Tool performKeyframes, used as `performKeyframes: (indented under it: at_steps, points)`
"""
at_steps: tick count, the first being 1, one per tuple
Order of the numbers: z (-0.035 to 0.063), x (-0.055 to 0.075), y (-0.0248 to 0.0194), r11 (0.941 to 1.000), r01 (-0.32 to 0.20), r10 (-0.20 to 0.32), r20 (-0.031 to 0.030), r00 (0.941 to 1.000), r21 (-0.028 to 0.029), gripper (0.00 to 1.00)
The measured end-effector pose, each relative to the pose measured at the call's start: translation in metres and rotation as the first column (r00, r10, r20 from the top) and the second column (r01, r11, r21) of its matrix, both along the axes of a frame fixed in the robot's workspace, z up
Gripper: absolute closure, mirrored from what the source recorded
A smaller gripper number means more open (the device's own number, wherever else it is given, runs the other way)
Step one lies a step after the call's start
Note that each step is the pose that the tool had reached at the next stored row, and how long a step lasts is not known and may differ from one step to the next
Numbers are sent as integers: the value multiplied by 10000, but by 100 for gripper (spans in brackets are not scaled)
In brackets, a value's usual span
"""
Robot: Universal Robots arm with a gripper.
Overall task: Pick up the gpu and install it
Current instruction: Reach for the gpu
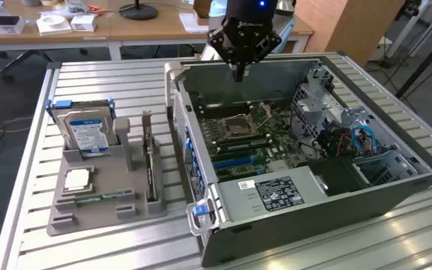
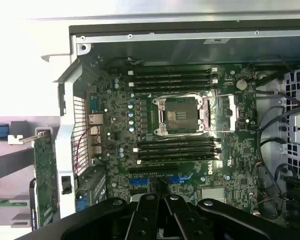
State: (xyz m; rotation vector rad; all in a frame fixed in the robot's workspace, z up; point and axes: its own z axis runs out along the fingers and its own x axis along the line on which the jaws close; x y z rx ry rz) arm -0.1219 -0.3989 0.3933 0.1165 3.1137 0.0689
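Grey holder [image 1: 103, 194]: hard drive [image 1: 88, 132], chip [image 1: 77, 179], gpu [image 1: 150, 163] in its slots.
Black case [image 1: 336, 211]: motherboard [image 1: 238, 135] inside, side open.
gpu: thin dark card, standing on edge.
gripper [image 1: 238, 76]: pinched closed, empty, above case.

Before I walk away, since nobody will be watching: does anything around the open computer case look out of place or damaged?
Nothing stands out as spilled, broken or askew. The gpu stands on edge in the grey holder beside the case; the tool, shut and empty, hangs above the case.
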Motion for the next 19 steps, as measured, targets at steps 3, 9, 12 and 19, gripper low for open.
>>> performKeyframes:
  at_steps: [3, 9, 12, 19]
  points:
    - [0, 0, 0, 10000, -1, 1, 0, 10000, 0, 90]
    - [0, 0, 0, 10000, 0, 0, 0, 10000, 0, 90]
    - [0, 0, 0, 10000, 0, 0, 0, 10000, -1, 90]
    - [-1, -118, 2, 10000, 0, 0, 0, 10000, 0, 90]
